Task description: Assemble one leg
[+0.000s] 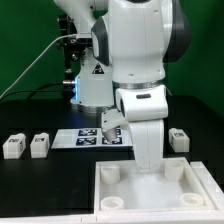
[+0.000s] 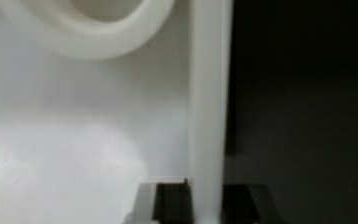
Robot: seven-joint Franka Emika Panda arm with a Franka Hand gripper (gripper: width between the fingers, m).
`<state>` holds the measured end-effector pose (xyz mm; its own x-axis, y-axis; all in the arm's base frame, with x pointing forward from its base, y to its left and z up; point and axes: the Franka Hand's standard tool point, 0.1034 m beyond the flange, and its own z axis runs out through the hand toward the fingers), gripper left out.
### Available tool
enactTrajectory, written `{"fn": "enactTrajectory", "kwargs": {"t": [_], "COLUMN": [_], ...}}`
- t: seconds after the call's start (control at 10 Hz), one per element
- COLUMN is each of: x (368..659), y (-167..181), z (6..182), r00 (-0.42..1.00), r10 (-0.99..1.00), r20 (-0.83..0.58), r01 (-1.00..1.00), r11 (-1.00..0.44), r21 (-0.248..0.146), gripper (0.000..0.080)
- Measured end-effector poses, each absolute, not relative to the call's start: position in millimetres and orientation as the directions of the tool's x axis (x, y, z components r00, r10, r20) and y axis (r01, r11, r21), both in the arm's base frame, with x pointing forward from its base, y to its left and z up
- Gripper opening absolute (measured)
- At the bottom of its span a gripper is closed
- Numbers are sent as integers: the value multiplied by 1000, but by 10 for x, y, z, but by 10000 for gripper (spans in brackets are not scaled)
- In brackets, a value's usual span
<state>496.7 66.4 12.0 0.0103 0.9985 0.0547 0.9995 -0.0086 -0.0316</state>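
Note:
Three legs, small white blocks with marker tags, lie on the black table: two at the exterior view's left (image 1: 13, 146) (image 1: 39, 145), one at the right (image 1: 179, 138). The large white panel (image 1: 150, 190) with round corner sockets lies in front. My gripper (image 1: 148, 164) reaches straight down onto the panel's far edge. In the wrist view my gripper (image 2: 208, 186) has one finger (image 2: 172, 204) over the panel (image 2: 87, 130) and the other over the table, closed on the panel's rim (image 2: 208, 100). It holds no leg.
The marker board (image 1: 88, 138) lies flat behind the panel, below the robot's base. A round socket (image 2: 114, 25) of the panel shows in the wrist view. The green backdrop stands behind the table.

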Motion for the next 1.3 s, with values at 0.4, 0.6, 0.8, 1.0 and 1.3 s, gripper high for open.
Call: {"fn": "enactTrajectory", "kwargs": {"t": [0.4,0.6,0.8,1.0,1.3], "x": [4959,4960,4960,4960,4960], "y": [661,655,649,645,641], "z": [115,114,113,113,112], "r00": [13,15,15,16,17], "r10": [998,998,998,998,998], "r20": [54,53,53,53,53], "r01": [999,999,999,999,999], "r11": [-11,-12,-13,-14,-15], "r21": [-39,-40,-40,-40,-40], "gripper": [64,272,496,643,648]}}
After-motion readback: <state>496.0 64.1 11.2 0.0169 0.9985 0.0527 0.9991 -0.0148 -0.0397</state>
